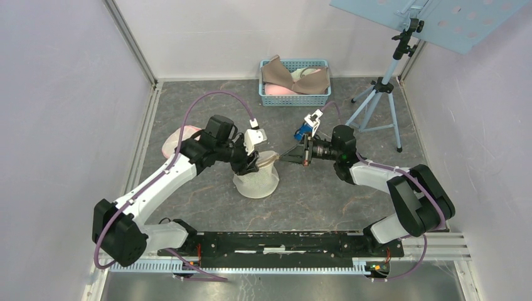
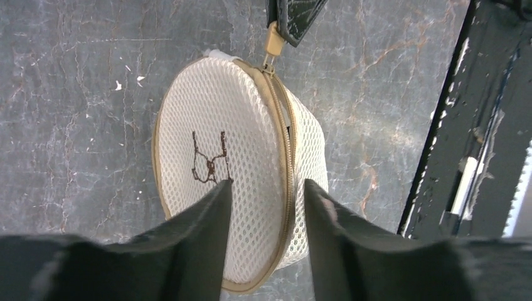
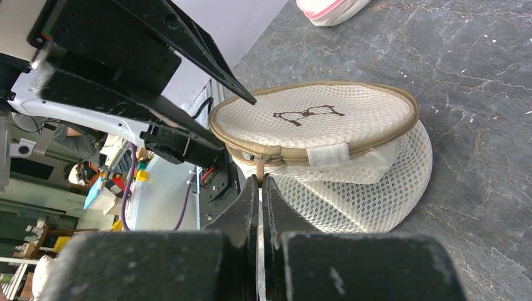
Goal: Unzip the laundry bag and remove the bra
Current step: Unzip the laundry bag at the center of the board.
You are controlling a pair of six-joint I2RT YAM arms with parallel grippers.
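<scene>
The round white mesh laundry bag [image 1: 257, 183] with tan zip trim sits on the grey marbled worktop [image 1: 313, 207], in the middle of the top view, directly between the two arms' tips. Its flat face, stitched with a small brown motif [image 2: 209, 164], is tilted up, and the zip around the rim is partly open.

The left pincer [image 2: 266, 185] hangs right over the bag with its jaws spread. Its two dark fingers [image 2: 201, 238] stand either side of the zipped rim, one in front of the embroidered face and one in front of the side wall. Whether they touch the mesh cannot be told.

The right pincer [image 3: 260, 183] comes in from the opposite side, level with the bag's rim. Its jaws are pressed together on the tan zipper pull [image 3: 259, 168], which stands out from the zip line just beside a small white fabric tab [image 3: 331, 153]. In the left wrist view this pull is stretched away from the bag's far edge into the right fingertips.

Well apart at the back of the worktop stands a blue plastic basket [image 1: 295, 99] holding a brown padded garment [image 1: 279, 72]. A pink-and-white padded item [image 1: 177, 141] lies near the left arm.
</scene>
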